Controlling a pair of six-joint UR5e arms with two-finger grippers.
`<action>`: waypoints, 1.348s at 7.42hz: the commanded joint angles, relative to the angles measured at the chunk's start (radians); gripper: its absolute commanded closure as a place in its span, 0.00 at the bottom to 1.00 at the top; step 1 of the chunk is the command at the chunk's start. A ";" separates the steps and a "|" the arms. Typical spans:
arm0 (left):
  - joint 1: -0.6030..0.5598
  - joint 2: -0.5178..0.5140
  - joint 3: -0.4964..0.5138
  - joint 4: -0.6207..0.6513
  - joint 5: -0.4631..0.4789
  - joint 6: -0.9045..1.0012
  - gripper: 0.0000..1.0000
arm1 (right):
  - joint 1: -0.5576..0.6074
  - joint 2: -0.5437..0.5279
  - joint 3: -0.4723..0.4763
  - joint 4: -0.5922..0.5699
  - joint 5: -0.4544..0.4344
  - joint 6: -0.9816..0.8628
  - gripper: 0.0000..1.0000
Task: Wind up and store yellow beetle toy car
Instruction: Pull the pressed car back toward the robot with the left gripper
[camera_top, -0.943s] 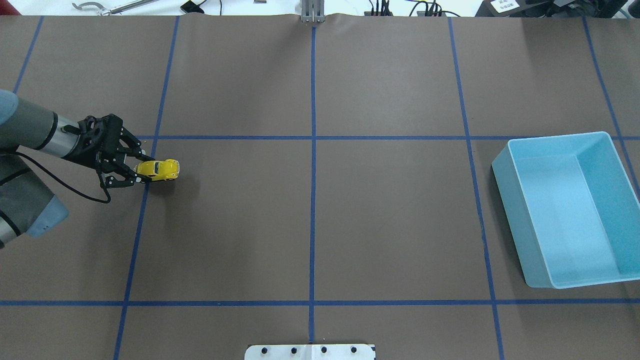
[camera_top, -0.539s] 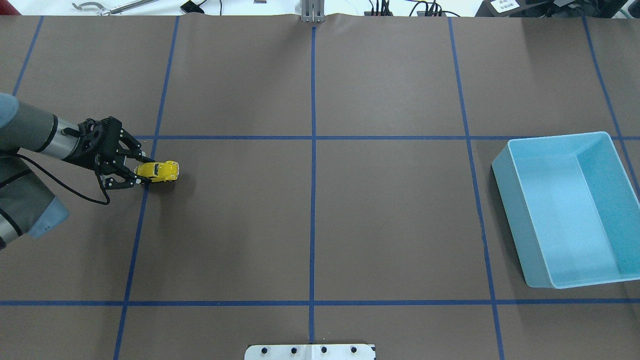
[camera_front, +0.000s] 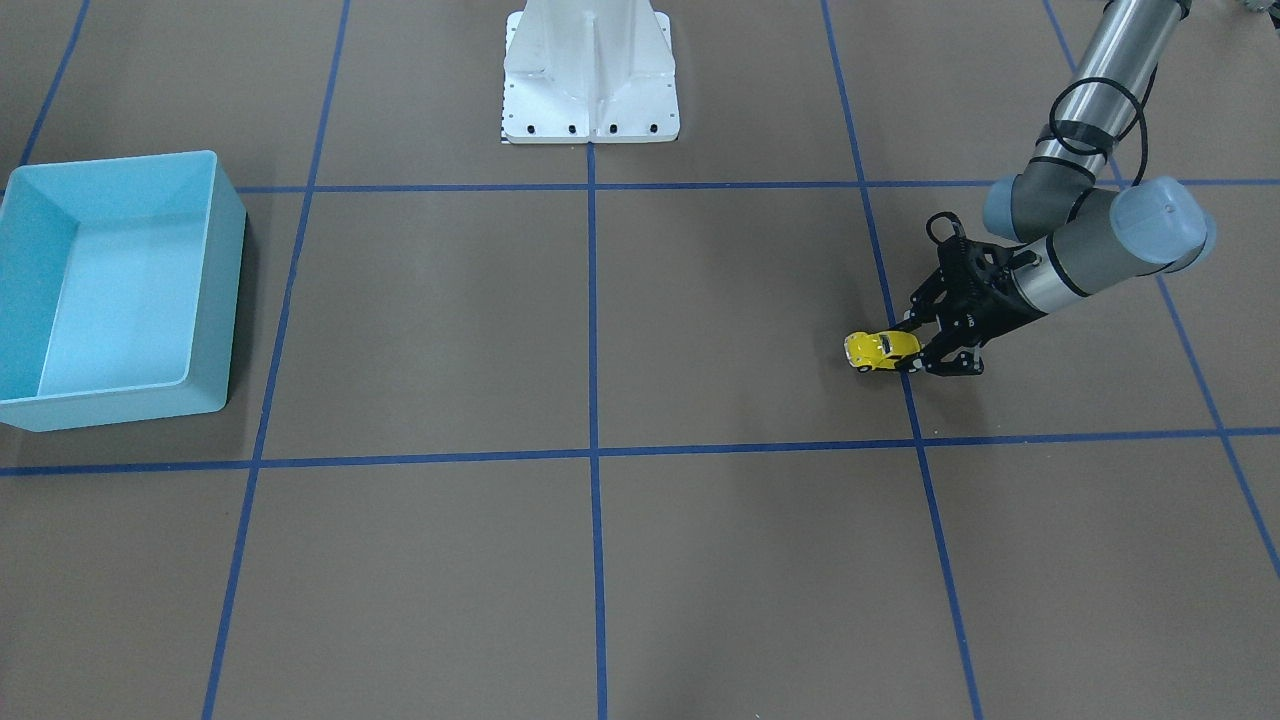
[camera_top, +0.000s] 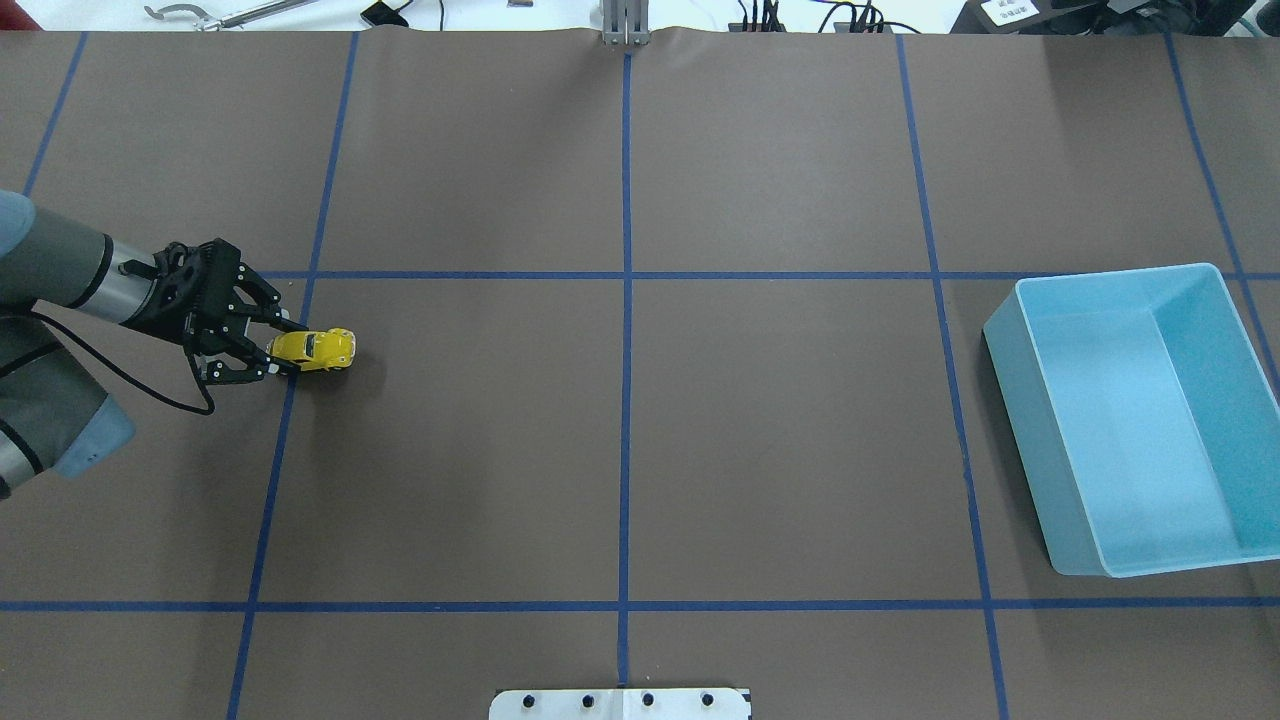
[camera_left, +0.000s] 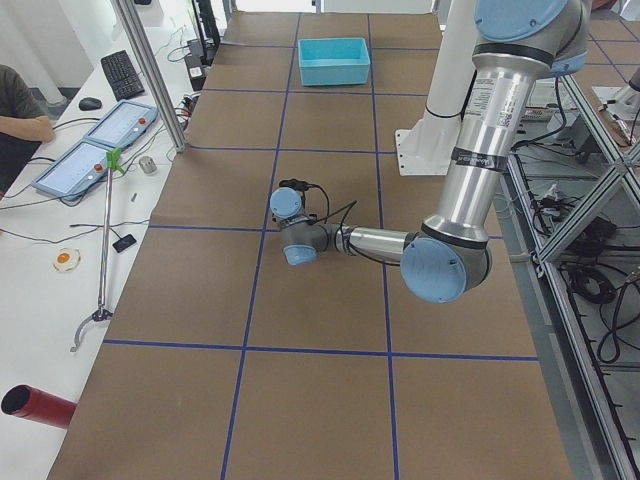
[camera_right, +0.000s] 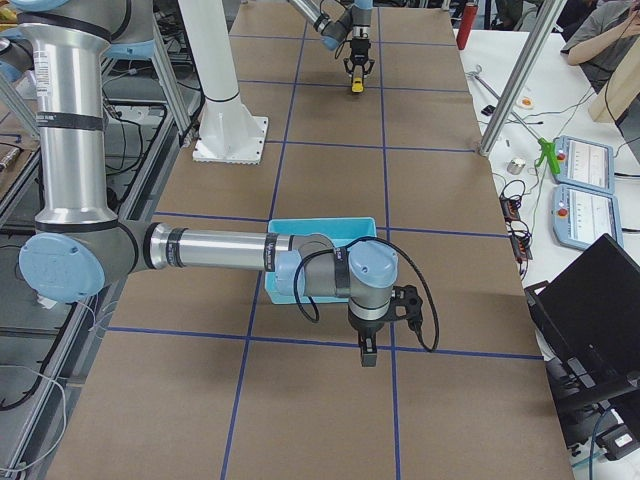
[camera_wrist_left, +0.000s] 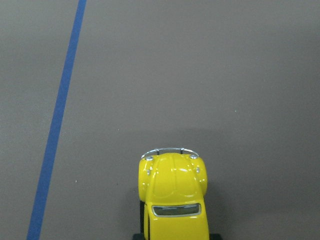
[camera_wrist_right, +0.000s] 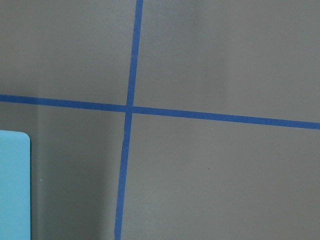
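"What did the camera across the table show?"

"The left gripper (camera_front: 910, 347) had its two fingers pinched on the back end of the yellow beetle toy car (camera_front: 880, 350). The car sat on its wheels on the brown table (camera_front: 700, 330). I think it held the back so it could drag the car backwards and wind it up."

"And from overhead?"

"The same pinch. The car's nose pointed away from the gripper, toward the side with the light-blue bin (camera_top: 1020, 430). The bin stood well apart from the car, with its top open, so the car could go in later."

"The left side camera?"

"The big near arm's own wrist hid the fingers and the car. I only saw the bin far down the table."

"The right side camera?"

"The right gripper (camera_right: 367, 350) hung pointing down, just beside the bin. I could not tell if its fingers were open or closed. My guess was that it was parked there to grab the car near the bin. The car was a tiny yellow speck far off."

"The left wrist camera?"

"The car was at the bottom middle with its bonnet facing away. Dark bits hugged both its sides at the bottom edge."

"The right wrist camera?"

"Only crossing blue tape lines (camera_wrist_right: 200, 115) and a corner of the bin. No fingers showed."
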 joint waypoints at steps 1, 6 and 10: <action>0.000 0.000 0.012 -0.004 -0.017 0.001 1.00 | 0.000 0.000 0.000 0.000 0.000 0.000 0.00; -0.005 0.014 0.029 -0.040 -0.036 0.001 1.00 | 0.000 0.000 0.000 0.000 0.000 0.000 0.00; -0.026 0.014 0.049 -0.053 -0.059 0.001 1.00 | 0.000 0.000 0.000 0.000 0.000 0.000 0.00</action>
